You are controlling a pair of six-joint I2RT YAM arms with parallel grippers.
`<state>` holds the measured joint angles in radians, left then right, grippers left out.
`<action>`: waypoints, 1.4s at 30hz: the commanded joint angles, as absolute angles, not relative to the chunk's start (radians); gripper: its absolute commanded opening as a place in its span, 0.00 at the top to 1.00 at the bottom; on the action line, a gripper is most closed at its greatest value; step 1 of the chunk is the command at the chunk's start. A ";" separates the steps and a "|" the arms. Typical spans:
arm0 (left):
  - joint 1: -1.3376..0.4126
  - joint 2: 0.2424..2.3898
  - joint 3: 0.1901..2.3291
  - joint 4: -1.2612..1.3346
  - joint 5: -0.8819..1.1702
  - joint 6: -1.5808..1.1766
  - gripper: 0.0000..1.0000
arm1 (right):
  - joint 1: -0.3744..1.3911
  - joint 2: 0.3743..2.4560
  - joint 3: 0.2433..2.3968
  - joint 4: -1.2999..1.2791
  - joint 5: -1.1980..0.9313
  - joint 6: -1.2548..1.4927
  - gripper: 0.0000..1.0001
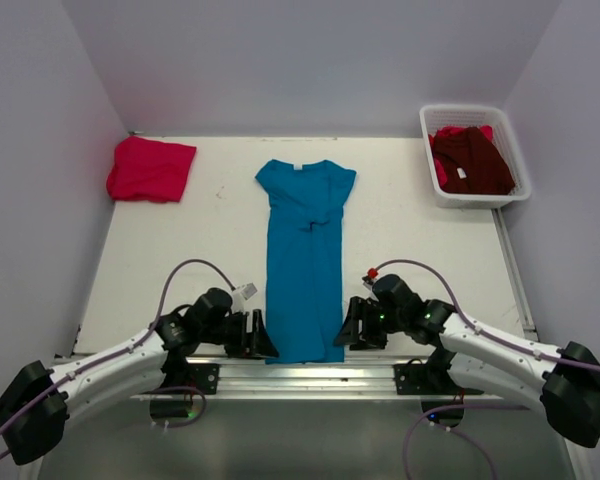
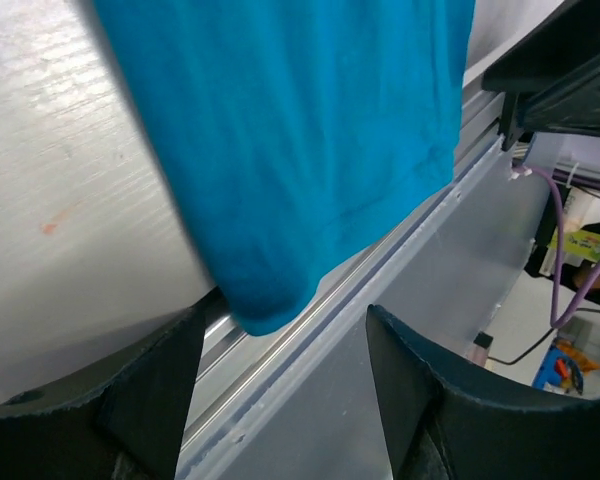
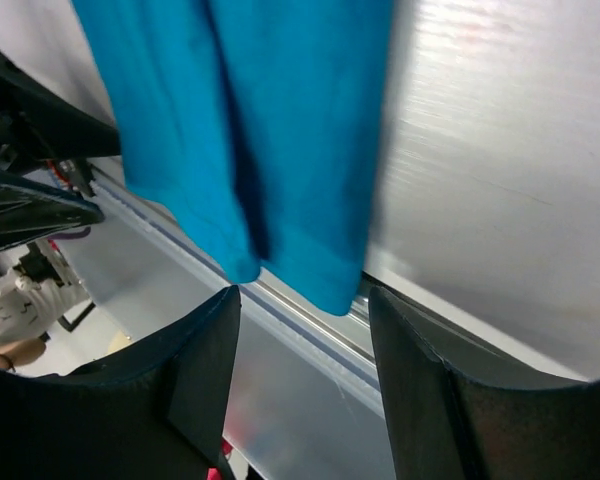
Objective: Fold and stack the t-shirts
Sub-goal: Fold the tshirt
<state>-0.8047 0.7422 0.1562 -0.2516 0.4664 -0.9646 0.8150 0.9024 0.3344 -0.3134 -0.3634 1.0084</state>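
Teal-blue t-shirt lay lengthwise down the middle of the bench, sleeves folded in, its hem reaching the near rail. The left tool and right tool sat just beside the hem's two corners, each spread wide with nothing between its fingers. The pinkish-red t-shirt lay folded at the far left corner. The maroon t-shirt sat in the white basket at far right.

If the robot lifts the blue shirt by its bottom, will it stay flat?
Probably not: the shirt looks floppy, its hem drooping off the table. It would likely sag between grips, and seems light, being thin cloth.
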 commanded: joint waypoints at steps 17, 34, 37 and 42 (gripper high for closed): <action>-1.014 0.873 0.094 -0.054 0.316 -1.203 0.38 | 0.893 0.887 0.261 -0.347 -0.244 1.184 0.54; -1.031 0.811 0.080 -0.098 0.259 -1.226 1.00 | 1.019 1.040 0.276 -0.201 -0.189 1.272 0.71; -1.032 0.810 0.086 -0.095 0.259 -1.224 1.00 | 1.022 1.005 0.288 -0.242 -0.172 1.267 0.84; -1.037 0.799 0.126 -0.124 0.246 -1.213 1.00 | 1.022 0.962 0.310 -0.311 -0.160 1.258 0.92</action>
